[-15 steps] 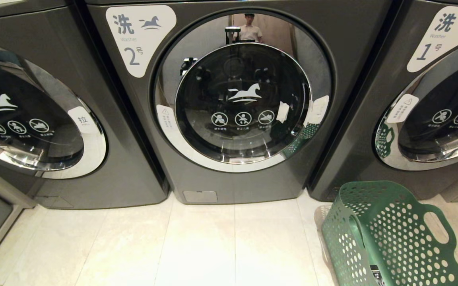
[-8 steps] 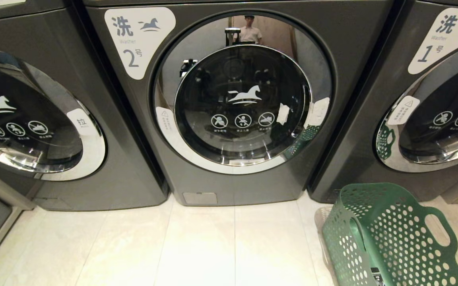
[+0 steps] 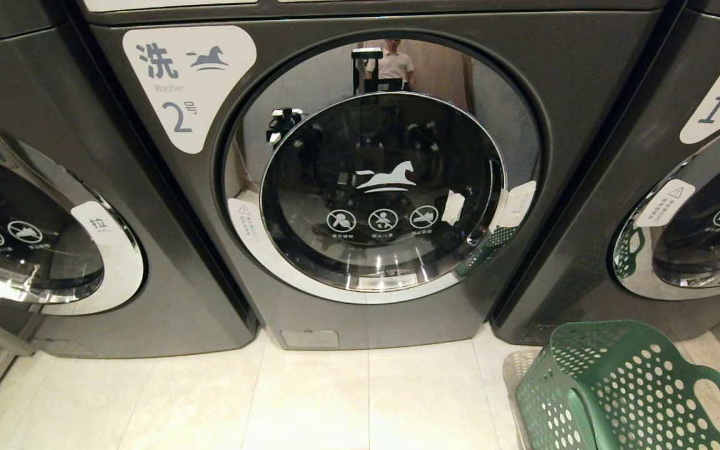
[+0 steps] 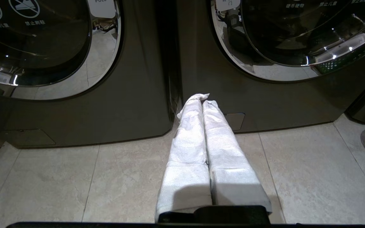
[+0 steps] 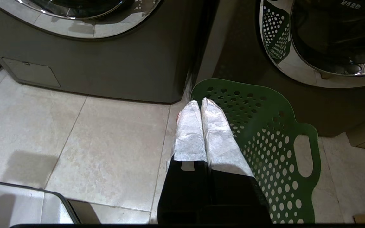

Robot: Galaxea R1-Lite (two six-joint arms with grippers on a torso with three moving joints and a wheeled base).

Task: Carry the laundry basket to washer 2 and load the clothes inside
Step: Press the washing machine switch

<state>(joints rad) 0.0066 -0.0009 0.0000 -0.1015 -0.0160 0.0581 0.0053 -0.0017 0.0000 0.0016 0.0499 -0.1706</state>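
Note:
Washer 2 point(image 3: 188, 87) stands straight ahead in the head view, dark grey, with its round glass door point(image 3: 385, 187) shut. The green laundry basket point(image 3: 622, 387) sits on the floor at the lower right, in front of the gap between washer 2 and the washer beside it. The clothes are out of view. My left gripper point(image 4: 203, 98) is shut and empty, low over the tiles and pointing at washer 2's lower left corner point(image 4: 265, 95). My right gripper point(image 5: 200, 102) is shut and empty, its white-wrapped fingertips showing against the basket's far left corner.
Washer 1 point(image 3: 679, 219) stands to the right and another like machine point(image 3: 54, 250) to the left. Pale floor tiles point(image 3: 366, 400) run in front of all three. A person shows as a reflection in the door's chrome ring point(image 3: 391, 62). A glossy corner of my base point(image 5: 21, 205) lies low.
The whole head view has shifted: washers and basket now sit lower and larger, so the camera has moved. The door stays shut and the basket stays where it was.

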